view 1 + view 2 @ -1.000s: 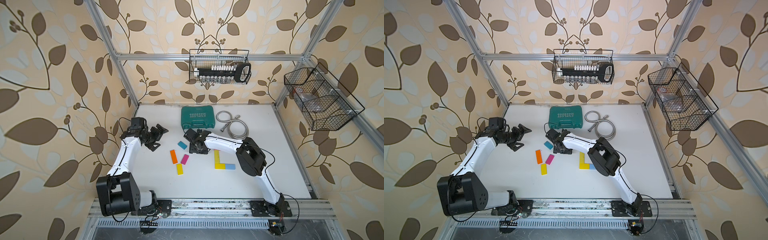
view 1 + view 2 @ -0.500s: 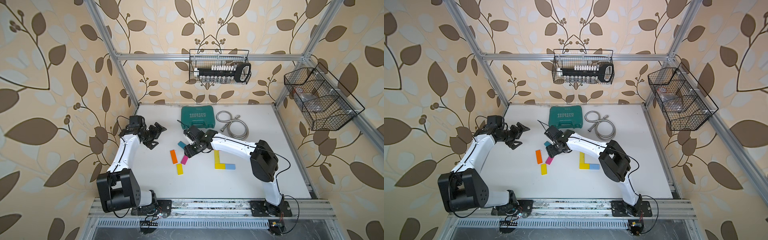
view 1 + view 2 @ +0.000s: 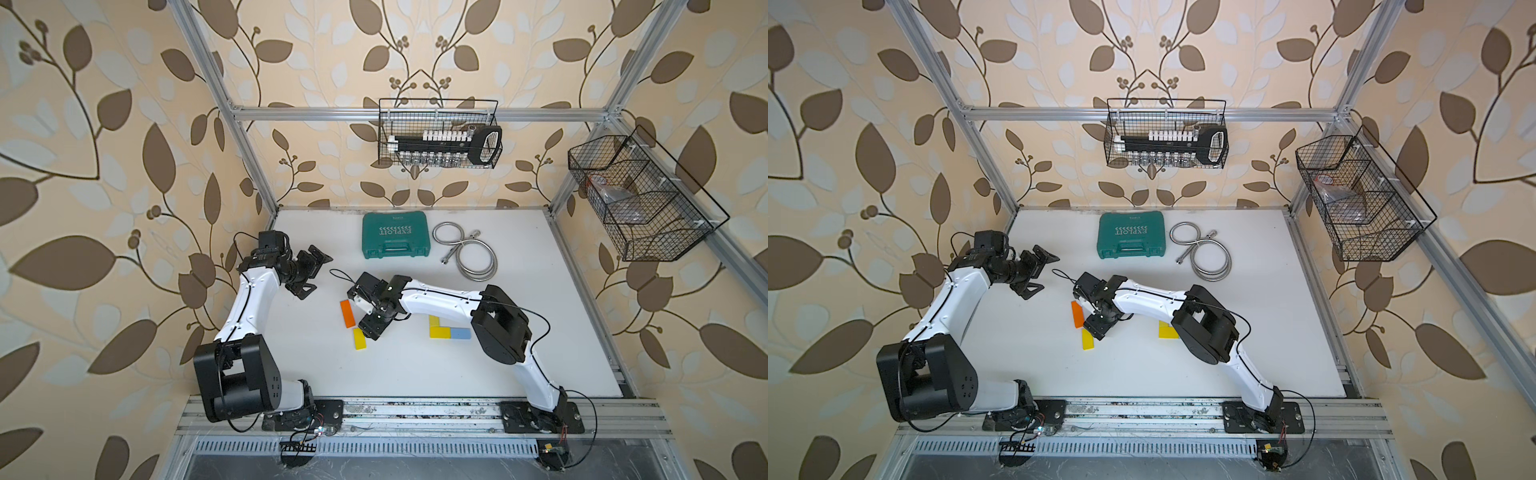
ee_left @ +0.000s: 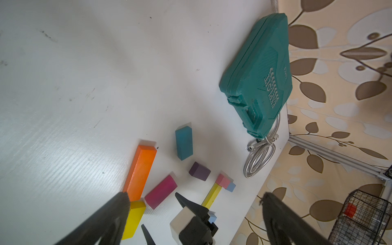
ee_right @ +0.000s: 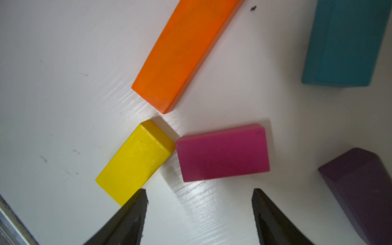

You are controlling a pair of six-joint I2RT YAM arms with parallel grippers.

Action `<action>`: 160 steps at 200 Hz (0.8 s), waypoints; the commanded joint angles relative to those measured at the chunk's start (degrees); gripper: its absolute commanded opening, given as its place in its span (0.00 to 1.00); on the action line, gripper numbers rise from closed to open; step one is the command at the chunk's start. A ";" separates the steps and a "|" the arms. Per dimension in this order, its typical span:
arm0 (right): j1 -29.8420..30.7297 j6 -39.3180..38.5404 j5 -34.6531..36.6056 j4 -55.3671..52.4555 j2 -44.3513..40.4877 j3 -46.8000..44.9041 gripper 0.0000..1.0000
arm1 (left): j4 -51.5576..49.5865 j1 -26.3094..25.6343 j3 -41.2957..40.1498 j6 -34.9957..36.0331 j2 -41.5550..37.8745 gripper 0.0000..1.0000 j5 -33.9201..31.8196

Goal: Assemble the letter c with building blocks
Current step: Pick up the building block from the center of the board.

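Building blocks lie mid-table. In the right wrist view an orange block point(image 5: 184, 53), a yellow block point(image 5: 135, 161), a magenta block point(image 5: 222, 152), a teal block point(image 5: 343, 42) and a purple block point(image 5: 364, 186) rest flat. My right gripper point(image 5: 199, 191) hangs open just short of the magenta and yellow blocks, holding nothing. In both top views it point(image 3: 372, 324) hides the magenta block, beside the orange block point(image 3: 347, 313) and yellow block point(image 3: 360, 338). To the right, yellow blocks point(image 3: 436, 326) and a light blue block point(image 3: 460, 333) form an L. My left gripper point(image 3: 316, 272) is open and empty at back left.
A green tool case point(image 3: 395, 235) and a coiled metal hose point(image 3: 469, 253) lie at the back of the table. Wire baskets hang on the back wall point(image 3: 440, 133) and the right wall point(image 3: 640, 199). A pink block point(image 4: 222, 180) tops the L.
My right gripper has swung from the teal and purple blocks toward the front, over the magenta and yellow blocks, and its jaws have widened. The left arm has barely moved.
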 commanded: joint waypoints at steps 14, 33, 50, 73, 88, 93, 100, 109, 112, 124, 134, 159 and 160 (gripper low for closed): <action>-0.28 -1.18 1.37 -1.61 3.35 3.45 0.76 | -0.17 0.44 1.65 0.85 -0.23 0.99 -0.35; -0.30 -1.19 1.38 -2.25 4.76 5.16 0.76 | -0.09 0.44 1.55 0.76 -0.29 0.99 -0.26; -0.30 -1.33 1.47 -2.92 6.06 6.55 0.76 | -0.17 0.46 1.58 0.78 -0.52 0.99 -0.26; -0.39 -1.43 1.57 -3.36 7.08 8.04 0.74 | -0.17 0.43 1.59 0.78 -0.73 0.99 -0.26; -0.54 -1.33 1.28 -3.94 7.70 9.08 0.73 | -0.17 0.50 1.46 0.66 -0.83 0.99 -0.15; -0.56 -1.40 1.25 -3.99 7.87 9.27 0.73 | -0.18 0.46 1.49 0.66 -0.87 0.99 -0.09; -0.56 -1.43 1.46 -4.05 8.02 9.52 0.73 | -0.13 0.50 1.44 0.61 -0.83 0.99 -0.09; -0.63 -1.55 1.65 -4.17 8.16 9.79 0.74 | -0.17 0.44 1.44 0.52 -0.82 0.99 0.08; -0.63 -1.67 1.78 -4.17 8.24 9.81 0.75 | -0.17 0.48 1.38 0.50 -0.82 0.99 0.09; -0.72 -2.10 2.27 -4.41 8.54 10.09 0.77 | -0.14 0.44 1.31 0.46 -0.91 0.99 0.18; -0.78 -2.73 2.74 -4.57 8.84 10.27 0.78 | -0.09 0.48 1.29 0.48 -1.06 0.99 0.18; -0.94 -5.89 3.66 -4.87 9.21 10.24 0.79 | -0.17 0.43 1.19 0.41 -1.34 0.99 0.36; -0.91 -6.07 3.59 -4.87 9.17 10.22 0.79 | -0.17 0.47 1.15 0.41 -1.34 0.99 0.35</action>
